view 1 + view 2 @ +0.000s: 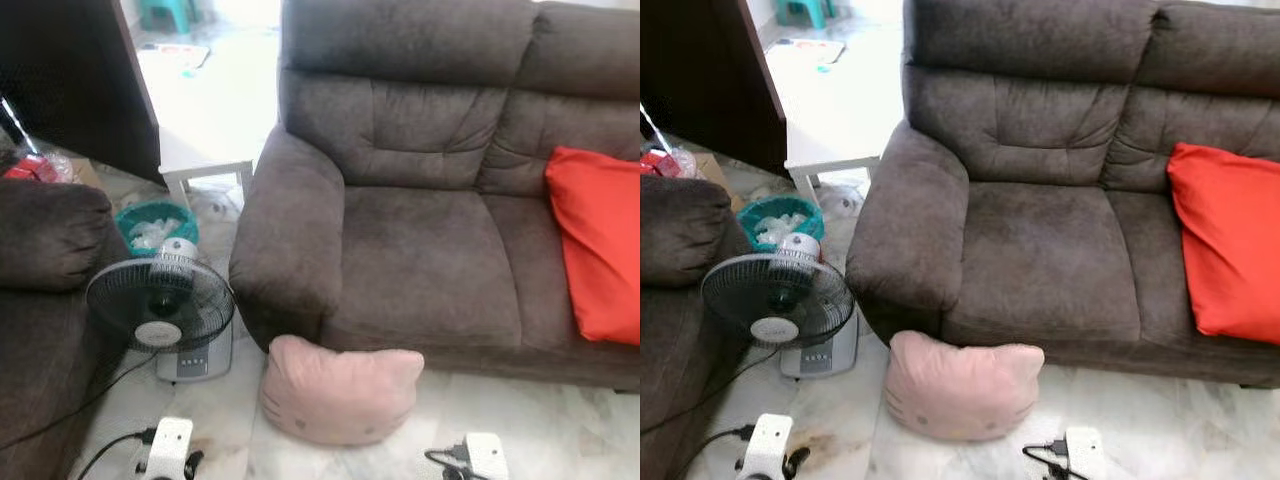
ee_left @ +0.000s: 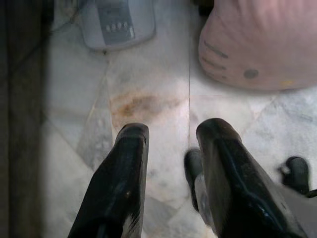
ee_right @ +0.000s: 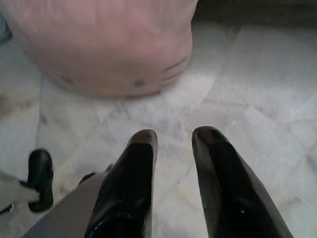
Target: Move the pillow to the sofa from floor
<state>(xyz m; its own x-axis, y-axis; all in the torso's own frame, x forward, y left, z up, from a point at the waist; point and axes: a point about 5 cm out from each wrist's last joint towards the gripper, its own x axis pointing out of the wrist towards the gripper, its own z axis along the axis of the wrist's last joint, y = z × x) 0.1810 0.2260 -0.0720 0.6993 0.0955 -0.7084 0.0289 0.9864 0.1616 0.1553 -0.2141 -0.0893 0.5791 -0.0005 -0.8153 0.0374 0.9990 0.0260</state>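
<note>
A pink cat-face pillow [image 1: 340, 391] lies on the marble floor, leaning against the front of the brown sofa [image 1: 420, 262] below its left armrest. My left gripper [image 2: 171, 131] hangs open above the floor, short of the pillow [image 2: 262, 44] and to its left. My right gripper [image 3: 173, 135] is open too, low over the floor to the pillow's right, with the pillow [image 3: 106, 44] just ahead of its fingertips. Nothing is between either pair of fingers. The arms' white wrists [image 1: 168, 445] show at the bottom edge of the eye views.
A red cushion [image 1: 598, 240] rests on the sofa's right seat. A standing fan [image 1: 165, 310] with its cable sits left of the pillow, a teal basket [image 1: 152, 222] behind it. A second dark sofa [image 1: 45, 300] stands at far left, a white table [image 1: 205, 150] beyond.
</note>
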